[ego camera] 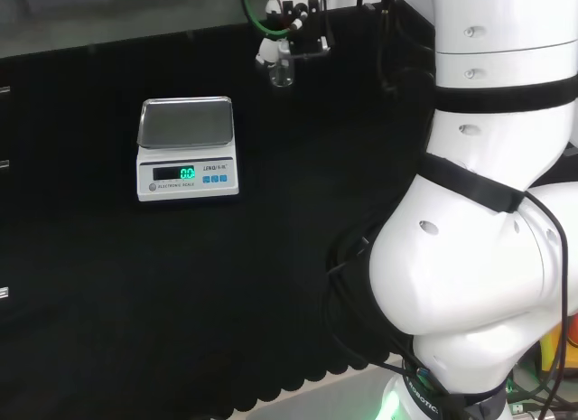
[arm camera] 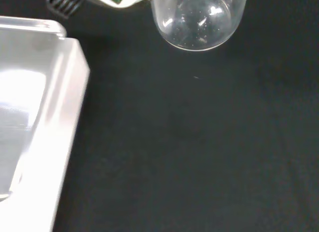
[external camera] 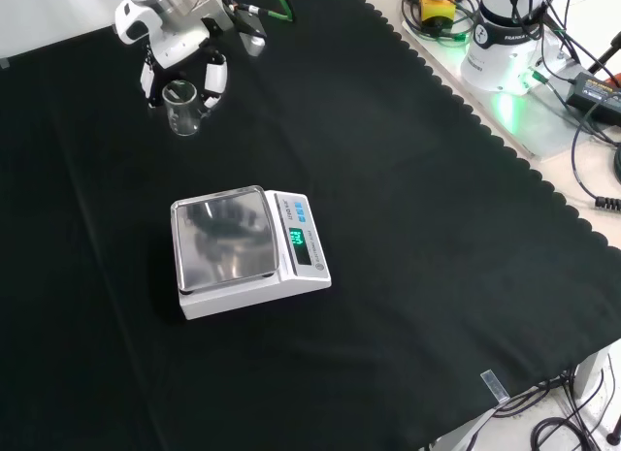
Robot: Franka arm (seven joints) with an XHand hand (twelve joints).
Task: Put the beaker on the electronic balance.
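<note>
A small clear glass beaker [external camera: 182,110] is held up above the black cloth at the front view's upper left. My hand [external camera: 179,39] hangs over it, one finger [external camera: 147,82] and another [external camera: 215,81] reaching down on either side of its rim, gripping it between them. The head view shows the beaker [ego camera: 282,70] at the far edge under the hand [ego camera: 271,50]. The white electronic balance [external camera: 247,249] with a steel pan and lit green display sits mid-cloth, its pan bare. Close in the wrist view are the beaker [arm camera: 198,20] and the balance's edge [arm camera: 45,122].
The arm's own white links [ego camera: 488,212] take up the head view's right. Past the cloth's scalloped edge [external camera: 466,112] lie the arm's base [external camera: 509,34], cables and a yellow box with a red button [external camera: 437,5]. A green cable [external camera: 281,3] runs behind the hand.
</note>
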